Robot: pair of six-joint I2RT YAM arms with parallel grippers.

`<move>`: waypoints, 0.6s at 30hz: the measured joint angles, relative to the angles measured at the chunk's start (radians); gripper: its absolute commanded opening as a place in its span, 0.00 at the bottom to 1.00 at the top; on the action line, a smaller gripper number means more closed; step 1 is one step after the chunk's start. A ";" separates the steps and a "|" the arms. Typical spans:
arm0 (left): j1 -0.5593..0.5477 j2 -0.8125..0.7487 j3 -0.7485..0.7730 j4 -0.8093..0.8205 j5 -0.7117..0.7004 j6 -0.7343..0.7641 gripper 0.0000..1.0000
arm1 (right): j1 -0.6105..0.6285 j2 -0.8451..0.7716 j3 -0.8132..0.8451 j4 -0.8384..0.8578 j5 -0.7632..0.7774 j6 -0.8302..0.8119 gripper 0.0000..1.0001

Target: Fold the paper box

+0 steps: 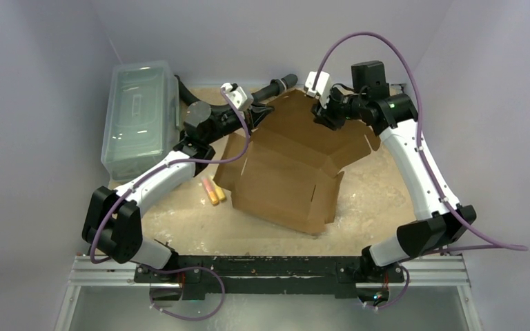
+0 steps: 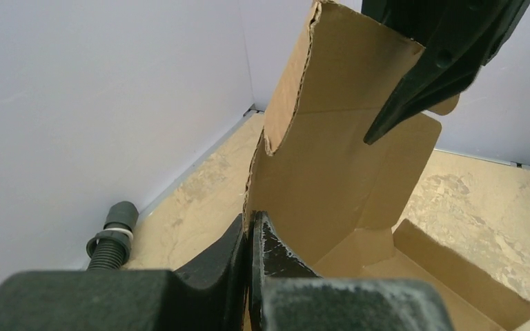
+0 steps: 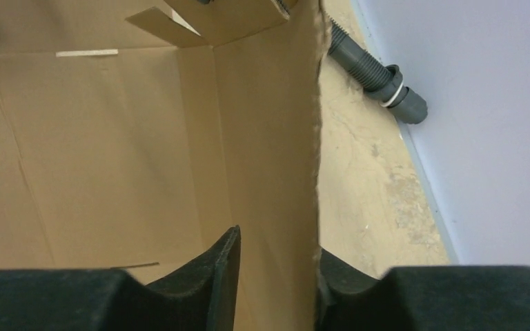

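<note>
The paper box [image 1: 283, 179] lies half-folded mid-worktop [image 1: 386, 200], long axis slanting, its back flap [image 1: 297, 114] raised at the box's far side. The left hand [image 2: 250, 221] is clamped on the flap's left edge. The right hand [image 3: 276, 241] straddles its top edge, fingers apart. The next fold likely hinges on the right hand's hold.
</note>
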 measured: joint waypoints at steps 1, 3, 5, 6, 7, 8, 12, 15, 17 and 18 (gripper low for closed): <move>0.000 0.000 0.000 0.000 0.000 0.001 0.00 | -0.001 0.006 0.005 -0.005 -0.007 -0.004 0.23; 0.000 0.000 0.000 0.000 0.000 0.005 0.00 | -0.005 0.017 0.015 -0.010 -0.019 -0.009 0.02; 0.000 0.000 0.000 0.000 -0.001 0.008 0.00 | -0.007 0.023 0.024 -0.013 -0.025 -0.012 0.00; 0.000 0.000 0.000 0.000 -0.002 0.008 0.00 | -0.009 0.023 0.026 -0.016 -0.029 -0.009 0.00; 0.000 0.000 0.000 0.003 -0.002 0.009 0.00 | -0.011 0.023 0.026 -0.017 -0.035 -0.006 0.00; 0.000 0.000 0.000 0.005 -0.003 0.009 0.00 | -0.012 0.022 0.026 -0.016 -0.037 -0.005 0.00; 0.000 -0.001 0.000 0.014 -0.015 0.006 0.42 | -0.016 0.010 0.015 0.009 -0.038 0.011 0.00; 0.000 -0.008 0.000 0.012 -0.050 -0.021 0.78 | -0.022 -0.007 0.010 0.026 -0.029 0.015 0.00; 0.002 -0.025 0.000 -0.013 -0.095 -0.057 0.91 | -0.027 -0.025 0.010 0.038 -0.006 0.013 0.00; 0.007 -0.039 0.001 -0.039 -0.119 -0.080 0.93 | -0.031 -0.033 0.010 0.042 0.010 0.011 0.00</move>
